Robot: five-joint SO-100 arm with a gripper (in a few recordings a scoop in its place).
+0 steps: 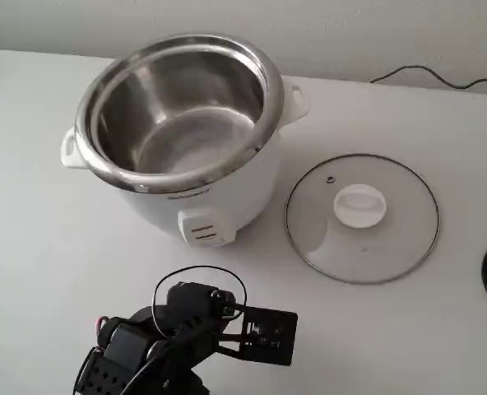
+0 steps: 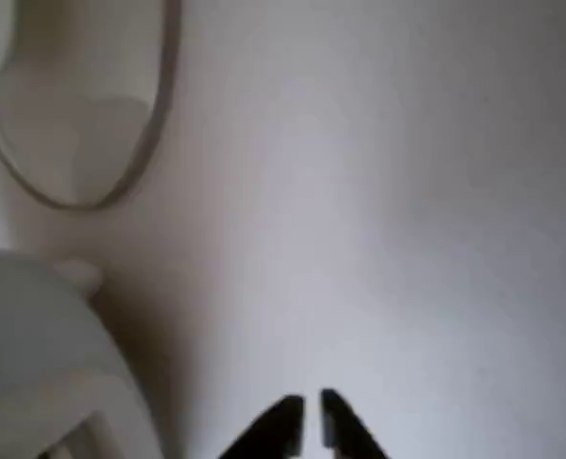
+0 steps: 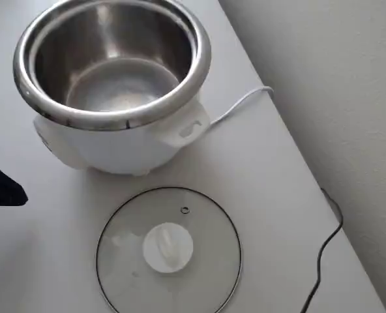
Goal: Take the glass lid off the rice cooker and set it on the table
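Lying flat beside the rice cooker (image 1: 178, 132), the glass lid (image 1: 361, 217).

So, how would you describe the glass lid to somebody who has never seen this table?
Find the white rice cooker with its open steel pot on the white table. In the fixed view, the glass lid lies flat just below it: a clear, metal-rimmed disc with a white centre knob.

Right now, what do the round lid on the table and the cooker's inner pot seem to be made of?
The round clear lid: likely glass, since the table shows through; thin metal-looking rim, matte white plastic-looking knob. The shiny inner pot: apparently steel, with blurred reflections.
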